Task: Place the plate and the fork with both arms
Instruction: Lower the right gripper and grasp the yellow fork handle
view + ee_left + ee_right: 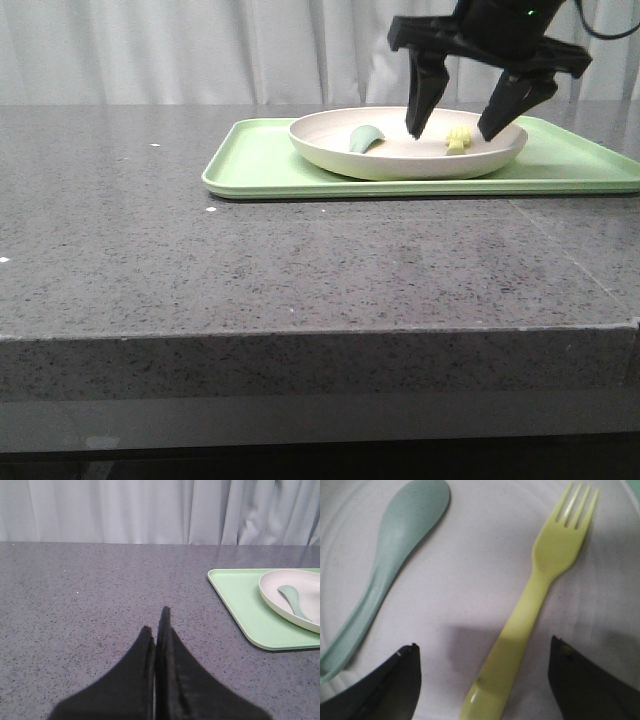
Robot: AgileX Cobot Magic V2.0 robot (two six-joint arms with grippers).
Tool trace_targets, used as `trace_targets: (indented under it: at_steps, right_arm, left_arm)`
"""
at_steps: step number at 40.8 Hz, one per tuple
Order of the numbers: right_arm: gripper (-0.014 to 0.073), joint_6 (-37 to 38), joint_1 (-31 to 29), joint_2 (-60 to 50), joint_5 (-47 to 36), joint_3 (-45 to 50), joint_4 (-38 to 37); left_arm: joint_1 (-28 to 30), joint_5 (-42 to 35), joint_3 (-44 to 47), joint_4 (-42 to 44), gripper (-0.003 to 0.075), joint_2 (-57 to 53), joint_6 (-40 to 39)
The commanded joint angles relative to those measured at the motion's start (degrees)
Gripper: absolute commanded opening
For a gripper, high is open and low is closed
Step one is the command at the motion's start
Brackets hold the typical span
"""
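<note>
Front view: right gripper point(448, 133) spread wide over fork point(458, 139) | plate point(400, 160) seemingly on tray point(250, 160) | left gripper point(159, 622) closed

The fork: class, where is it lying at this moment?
In the front view the fork lies in the plate, right of the spoon, below the open right gripper.

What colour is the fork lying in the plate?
Pale yellow. The fork shows best in the right wrist view, lying on the off-white plate.
</note>
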Motion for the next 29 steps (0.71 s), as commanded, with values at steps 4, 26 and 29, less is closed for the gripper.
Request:
trace_targets:
  at_steps: [4, 26, 29]
  right_arm:
    - [0.0552, 0.75, -0.14, -1.29, -1.3, -2.55, -0.76]
    - [0.0353, 0.75, -0.14, -0.54, -1.12, -2.55, -3.03]
    - [0.0265, 0.75, -0.14, -0.54, -1.07, -2.55, -3.03]
  left_arm:
    - [0.17, -4.24, -1.55, -0.08, -0.0018, 0.4, -0.47]
    - [0.17, -4.24, -1.55, -0.08, -0.0018, 0.4, -0.47]
    - [0.17, -4.24, -1.55, -0.08, -0.0018, 0.4, -0.47]
